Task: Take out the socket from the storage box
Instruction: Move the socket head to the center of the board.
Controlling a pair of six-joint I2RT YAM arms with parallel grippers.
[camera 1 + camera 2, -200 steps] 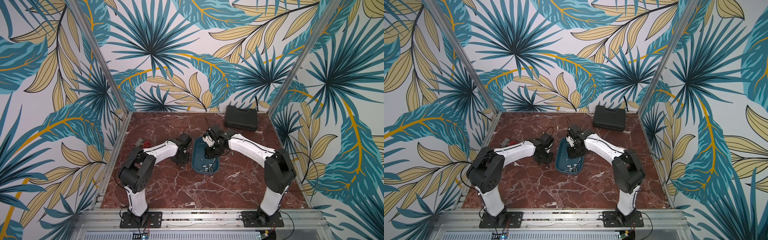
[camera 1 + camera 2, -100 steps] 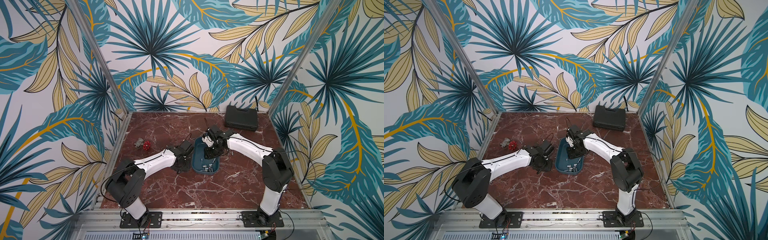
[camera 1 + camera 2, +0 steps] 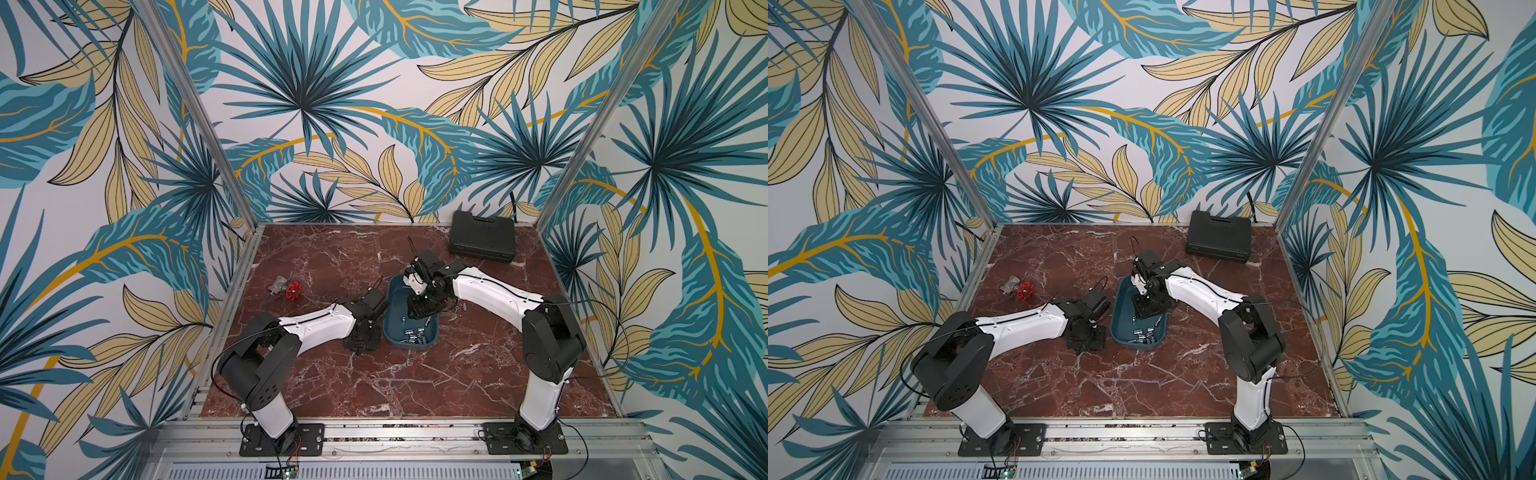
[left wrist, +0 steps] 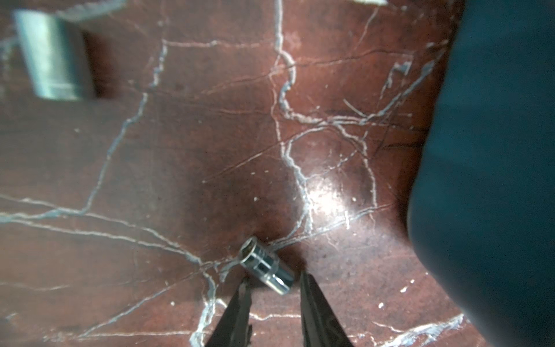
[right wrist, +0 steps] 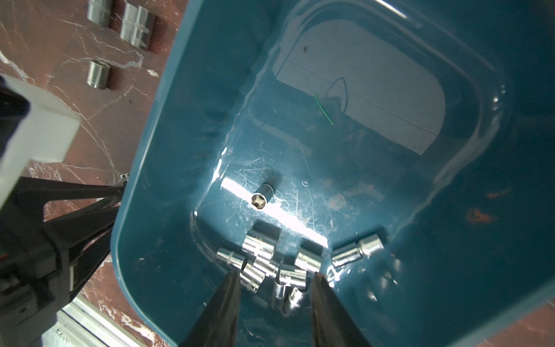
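The teal storage box (image 3: 389, 320) (image 3: 1113, 322) stands mid-table, with several chrome sockets (image 3: 413, 335) (image 3: 1142, 336) (image 5: 260, 247) heaped at its near end. One small socket (image 5: 262, 195) stands alone further in. My right gripper (image 5: 274, 278) (image 3: 419, 318) hangs open inside the box, its fingers either side of the heap without closing on any. My left gripper (image 4: 274, 279) (image 3: 361, 343) is low over the marble left of the box. Its jaws are slightly apart, and a socket (image 4: 265, 268) lies slantwise on the table at their tips.
A black tool case (image 3: 482, 237) sits at the back right. A red-handled valve (image 3: 287, 289) lies at the left. Loose sockets (image 5: 136, 26) (image 3: 457, 308) lie on the marble beside the box, and another, blurred socket (image 4: 54, 57) lies further off from the left gripper.
My left arm has swung down and out, baring the valve; its gripper slid towards the table's front along the box's left side. The right arm has hardly moved.
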